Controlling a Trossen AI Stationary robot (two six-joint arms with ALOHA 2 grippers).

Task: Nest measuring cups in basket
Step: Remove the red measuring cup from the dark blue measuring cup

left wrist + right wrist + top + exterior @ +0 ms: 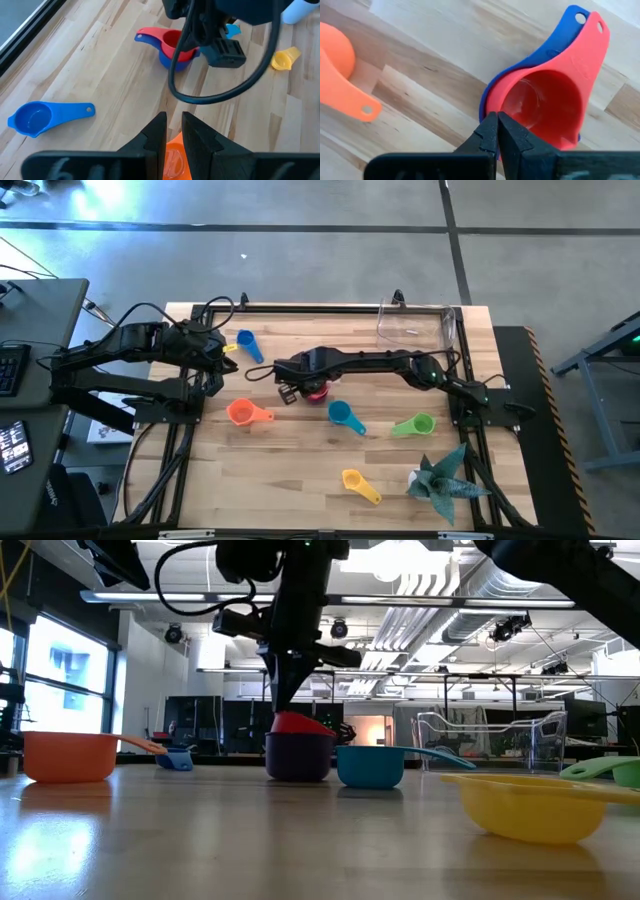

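A red cup point(545, 100) sits nested in a dark purple-blue cup point(298, 758) at the table's middle, their handles stacked. My right gripper point(497, 122) is shut and points down right above the red cup's rim. My left gripper point(174, 132) hangs high over the table's left side, a little open, with nothing between its fingers. Loose on the wood lie a blue cup point(247, 343), an orange cup point(240, 413), a teal cup point(342, 415), a green cup point(418, 424) and a yellow cup point(358, 482). The clear basket point(415, 328) stands at the far right. My right gripper's shut fingertips point(490, 131) stand at the red cup's rim point(506, 106), on the side away from its handle, coming from above. I cannot tell whether they touch the rim or hang just clear of it. The nested pair rests upright on the table.
A teal spiky paper plant point(440, 478) stands at the near right. A black metal frame point(455, 360) runs along the table's edges. Bare wood lies between the nested pair and the basket point(490, 740).
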